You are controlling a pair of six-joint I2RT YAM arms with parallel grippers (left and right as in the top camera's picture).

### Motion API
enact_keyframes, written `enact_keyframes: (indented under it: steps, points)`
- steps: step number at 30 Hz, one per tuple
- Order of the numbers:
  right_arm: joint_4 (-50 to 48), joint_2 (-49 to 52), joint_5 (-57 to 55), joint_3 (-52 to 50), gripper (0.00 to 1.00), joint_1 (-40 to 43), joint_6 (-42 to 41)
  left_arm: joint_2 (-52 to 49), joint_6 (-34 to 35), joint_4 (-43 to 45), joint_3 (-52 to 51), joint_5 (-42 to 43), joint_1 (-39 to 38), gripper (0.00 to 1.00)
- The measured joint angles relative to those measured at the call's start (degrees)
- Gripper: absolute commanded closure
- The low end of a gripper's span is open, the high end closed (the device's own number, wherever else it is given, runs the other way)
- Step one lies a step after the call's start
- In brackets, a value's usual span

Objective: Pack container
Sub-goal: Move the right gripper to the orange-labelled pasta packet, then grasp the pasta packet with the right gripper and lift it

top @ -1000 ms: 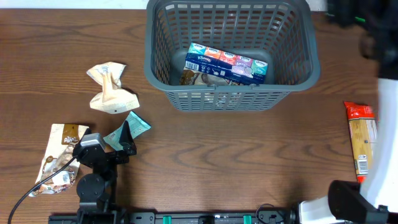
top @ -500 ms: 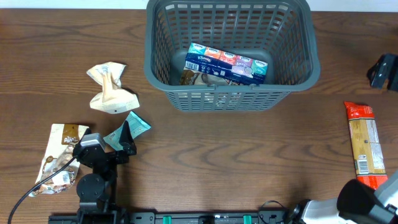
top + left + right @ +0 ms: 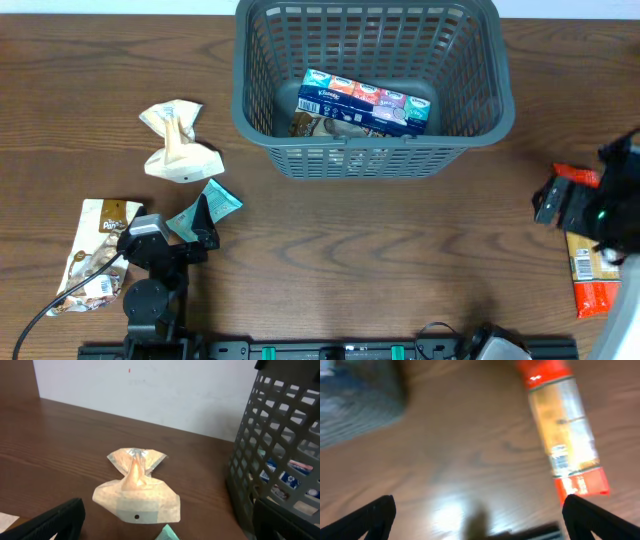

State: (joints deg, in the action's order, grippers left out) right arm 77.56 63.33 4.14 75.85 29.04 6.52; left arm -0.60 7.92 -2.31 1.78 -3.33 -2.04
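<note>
Container [image 3: 370, 158]: a large dark grey basket with slotted sides, which stood at the far middle of the table, well apart from both my grippers.

Left gripper [image 3: 203, 222]: hung still over the near left of the table, jaws spread wide, holding nothing. Its wrist view showed one dark finger [image 3: 50, 521] at each lower corner.
- Teal packet [image 3: 222, 200]: lay just in front of those fingers. I could not tell whether it touched them.
- Tan crumpled packet [image 3: 178, 145]: lay farther out on bare wood, beyond the teal packet, to the left of the container.
- Brown and white snack bag [image 3: 95, 255]: lay flat beside the left arm, on its outer side.

Right gripper [image 3: 565, 203]: hung over the right edge of the table, jaws likewise wide and empty. Its wrist view was blurred.
- Red and yellow packet [image 3: 565, 435]: long and narrow, it lay lengthwise on the table under that gripper.

Contents of the container: a multicoloured tissue pack [image 3: 365, 100], lying on top of a darker packet [image 3: 320, 125].

Surface: a dark brown wood-grain table [image 3: 400, 250], glossy in the right wrist view.

Room: a plain white wall [image 3: 150, 390] stood behind the far edge of the table.
</note>
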Motion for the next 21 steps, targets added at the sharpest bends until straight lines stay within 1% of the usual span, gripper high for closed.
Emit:
enact_keyframes:
  steps: [3, 6, 11, 13, 17, 21]
  points:
    - [-5.9, -4.1, -4.5, -7.5, 0.01, 0.2, -0.7, 0.0, 0.0, 0.0, 0.0, 0.0, 0.0, 0.01]
    - [-10.6, -4.7, -6.9, -12.4, 0.01, 0.5, 1.3, 0.0, 0.0, 0.0, 0.0, 0.0, 0.0, 0.01]
    - [-22.8, -1.0, -9.3, -19.6, 0.01, 1.5, 8.7, 0.0, 0.0, 0.0, 0.0, 0.0, 0.0, 0.01]
    - [-27.3, 2.3, -8.6, -21.5, 0.01, 1.9, 14.1, 0.0, 0.0, 0.0, 0.0, 0.0, 0.0, 0.01]
    - [-28.4, 9.1, -5.5, -22.3, 0.01, 2.1, 24.3, 0.0, 0.0, 0.0, 0.0, 0.0, 0.0, 0.01]
    - [-29.1, 14.8, -4.3, -22.6, 0.01, 3.7, 29.7, 0.0, 0.0, 0.0, 0.0, 0.0, 0.0, 0.01]
